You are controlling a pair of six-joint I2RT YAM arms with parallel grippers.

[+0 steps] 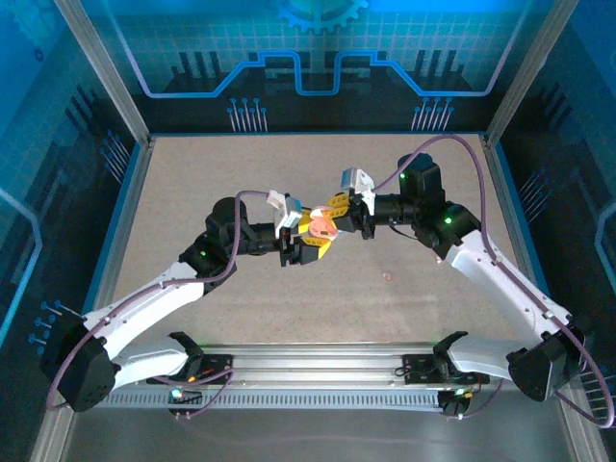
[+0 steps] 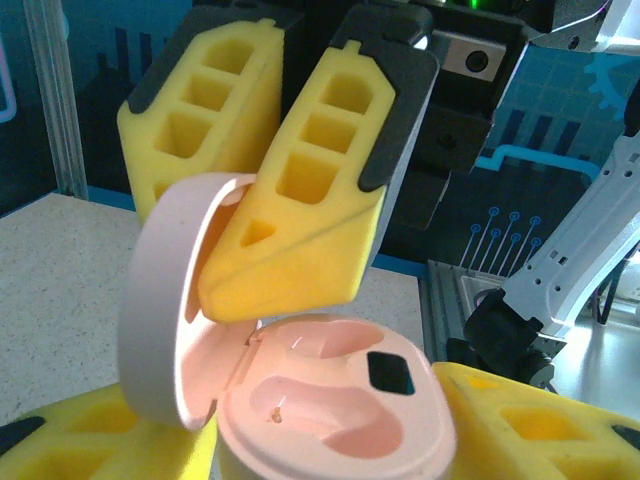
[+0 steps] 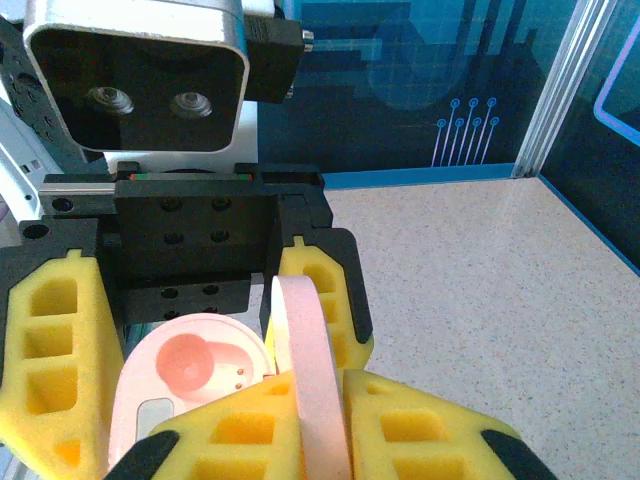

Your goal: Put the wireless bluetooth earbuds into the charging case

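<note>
Above mid-worktop [image 1: 241, 164], a pink charging case [image 1: 322, 227] is held open between both end effectors.
The base [image 2: 330, 400] is clamped between the yellow foam fingers [image 2: 80, 440] of the left end effector [image 1: 306, 248]. The raised lid [image 3: 305, 370] is pinched by the right end effector [image 1: 339, 212]. Both are closed down to the width of what is gripped. Moulded wells are exposed in the base, one with a dark window [image 2: 390, 372]; whether an earbud is seated cannot be told. One tiny pinkish earbud [image 1: 388, 276] is seen lying on the worktop near the right forearm [image 1: 491, 265], well apart from the case.
</note>
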